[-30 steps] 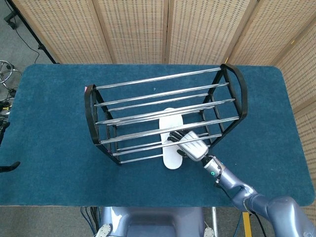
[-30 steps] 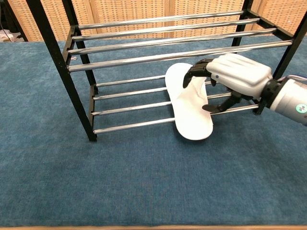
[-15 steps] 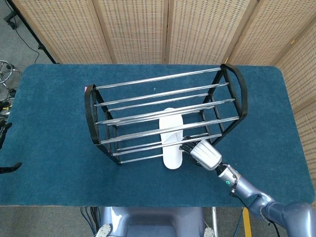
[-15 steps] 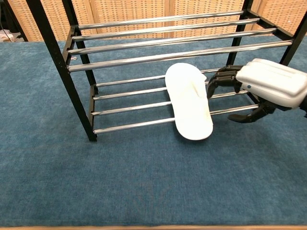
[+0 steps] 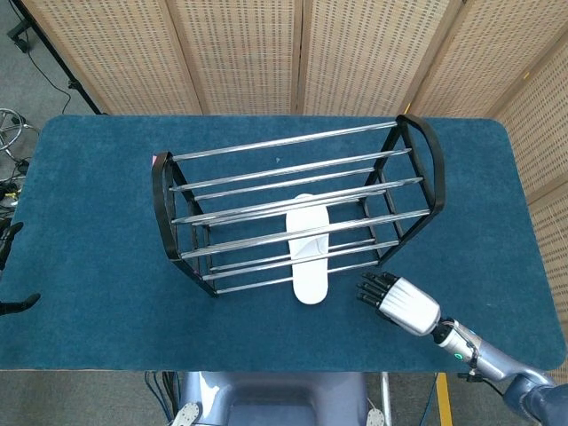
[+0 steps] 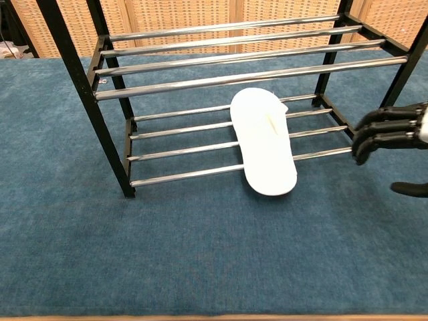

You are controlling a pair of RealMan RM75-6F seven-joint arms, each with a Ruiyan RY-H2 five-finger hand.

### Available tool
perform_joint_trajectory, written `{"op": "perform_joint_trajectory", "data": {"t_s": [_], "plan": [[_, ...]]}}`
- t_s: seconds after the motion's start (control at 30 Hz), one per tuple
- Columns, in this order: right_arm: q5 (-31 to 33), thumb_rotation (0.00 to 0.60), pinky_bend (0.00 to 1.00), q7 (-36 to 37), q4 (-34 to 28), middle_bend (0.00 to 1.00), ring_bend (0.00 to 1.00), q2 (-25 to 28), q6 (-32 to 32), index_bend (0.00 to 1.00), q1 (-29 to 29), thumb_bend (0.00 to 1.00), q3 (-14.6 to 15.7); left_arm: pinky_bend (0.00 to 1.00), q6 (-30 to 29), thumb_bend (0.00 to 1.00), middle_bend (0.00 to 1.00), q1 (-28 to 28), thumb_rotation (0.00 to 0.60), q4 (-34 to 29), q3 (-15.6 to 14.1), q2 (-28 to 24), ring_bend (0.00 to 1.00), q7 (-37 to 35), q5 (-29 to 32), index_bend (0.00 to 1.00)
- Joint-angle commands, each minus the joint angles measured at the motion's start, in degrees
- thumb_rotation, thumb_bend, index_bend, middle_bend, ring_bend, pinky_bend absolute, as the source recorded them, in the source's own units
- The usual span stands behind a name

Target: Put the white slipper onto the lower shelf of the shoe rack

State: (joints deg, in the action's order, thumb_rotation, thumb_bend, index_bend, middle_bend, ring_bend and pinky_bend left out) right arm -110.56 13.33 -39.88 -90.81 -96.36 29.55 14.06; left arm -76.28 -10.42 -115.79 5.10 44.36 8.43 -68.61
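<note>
- The right hand (image 5: 401, 302) hovers over the blue table (image 5: 89, 222), fingers apart, holding nothing, clear of the rack.
- The white slipper (image 6: 263, 139) lies across the lower bars of the shoe rack (image 6: 77, 67), its heel overhanging the front bar.
- No readable writing shows.

A white slipper (image 6: 264, 142) lies on a black-and-chrome shoe rack (image 5: 161, 202) over a teal table (image 5: 89, 177).

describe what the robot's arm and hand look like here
Only the right hand shows in full: a glossy white shell over the back with black fingers. Behind it, a silver wrist with a small green ring mark leads into a rounded blue-grey metallic arm.
</note>
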Motion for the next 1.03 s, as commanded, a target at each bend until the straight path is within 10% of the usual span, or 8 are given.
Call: {"op": "perform_joint_trajectory", "data": {"t_s": [0.03, 0.27, 0.47, 0.73, 1.03], "plan": [[0.4, 0.600, 0.46, 0.4, 2.9, 0.33, 0.23, 1.1, -1.4, 0.36, -2.2, 0.31, 0.2, 0.04, -0.1, 0.14, 0.00, 0.1, 0.600, -0.1, -0.1, 0.0, 0.00, 0.0, -0.2, 0.00], [10.4, 0.600, 0.46, 11.5, 12.5, 0.33, 0.23, 4.2, -0.1, 0.37, -11.4, 0.31, -3.7, 0.04, -0.4, 0.14, 0.00, 0.2, 0.600, -0.7, -0.5, 0.2, 0.00, 0.9, -1.7, 0.00], [17.1, 0.600, 0.26, 19.2, 10.9, 0.26, 0.22, 6.9, 0.3, 0.30, -17.6, 0.25, -7.8, 0.04, -2.4, 0.14, 0.00, 1.3, 0.600, -1.6, -1.1, -0.1, 0.00, 1.0, -3.9, 0.00], [20.3, 0.600, 0.15, 13.7, -17.5, 0.02, 0.03, 19.6, -0.7, 0.06, -22.4, 0.19, -9.4, 0.04, -5.4, 0.14, 0.00, 4.1, 0.600, -2.8, -3.1, -0.3, 0.00, 0.0, -8.0, 0.00], [19.4, 0.600, 0.02, -2.4, -54.3, 0.00, 0.00, 33.8, 1.4, 0.00, -23.9, 0.00, -8.0, 0.04, -8.7, 0.14, 0.00, 8.0, 0.600, -1.7, -6.4, 0.3, 0.00, 0.5, -12.9, 0.00]]}}
